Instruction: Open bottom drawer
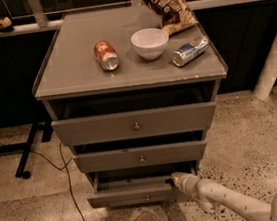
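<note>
Reaching in from the lower right, the pale cream gripper [176, 179] meets the right end of the top edge of the shallow grey bottom drawer [129, 196]. Whether it is clamped cannot be determined. That drawer, lowest in the grey cabinet [124, 79], stands partly pulled out. Judgement: opening is largely achieved, and some travel may remain.

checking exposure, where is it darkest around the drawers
Camera view: the cabinet top is evenly lit; deep shadow fills the gaps above each drawer front; the gripper, pale against it, sits at the right end of the bottom drawer; the background is nearly black.
</note>
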